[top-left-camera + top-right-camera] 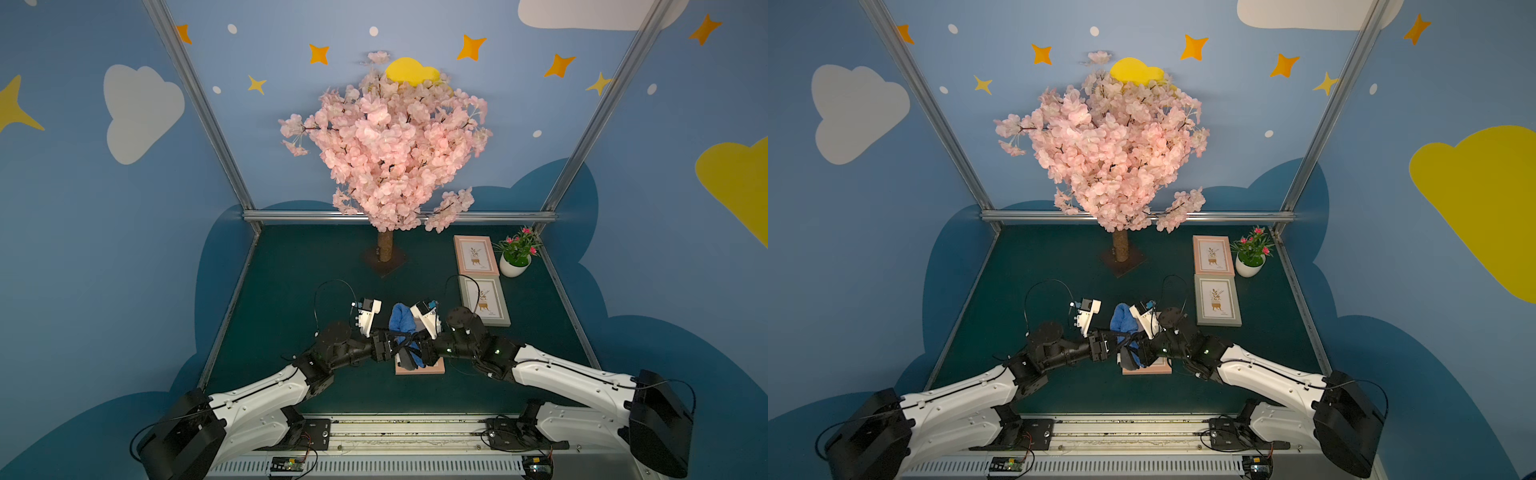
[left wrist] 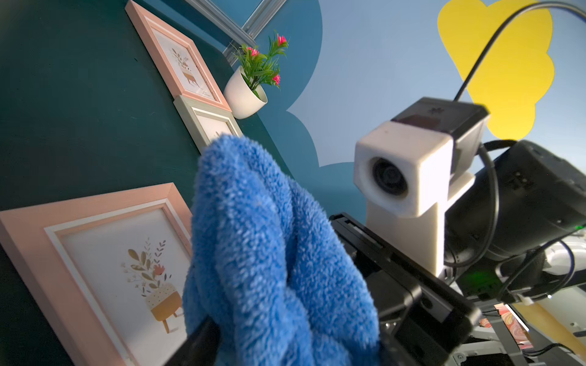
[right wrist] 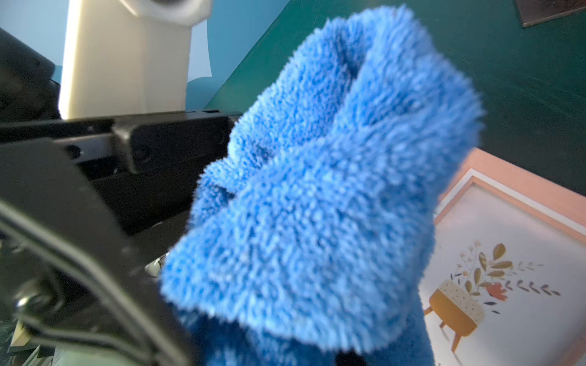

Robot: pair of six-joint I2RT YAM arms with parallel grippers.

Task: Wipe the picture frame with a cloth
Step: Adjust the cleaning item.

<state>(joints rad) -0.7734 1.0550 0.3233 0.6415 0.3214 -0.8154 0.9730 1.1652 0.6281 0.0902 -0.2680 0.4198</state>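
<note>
Dark green tabletop (image 1: 311, 270) forms the floor of a booth whose blue walls (image 1: 83, 249) carry painted clouds and stars. One pink blossom tree (image 1: 386, 145) stands at the middle of the back edge. Three picture frames lie flat on the surface. One pink picture frame (image 1: 434, 368) lies close to the front edge near its middle. A second pink frame (image 1: 476, 254) lies by the back right corner, and one grey-green frame (image 1: 484, 301) lies just in front of it along the right side. One potted plant (image 1: 515, 255), with pink flowers in a white pot, sits in the back right corner beside the second pink frame. One cloth (image 1: 401, 318), blue and plush, is bunched into an upright wad in the air above the pink picture frame, between the two grippers, which meet over it from either side. The right gripper (image 1: 417, 347) is clamped on the cloth's lower part, and its wrist view shows the cloth (image 3: 317, 206) rising up with the framed print behind it. The left gripper (image 1: 395, 344) reaches into the cloth as well. In its wrist view one dark finger (image 2: 199, 342) lies against the plush, but I cannot tell whether its jaws are closed on it.
</note>
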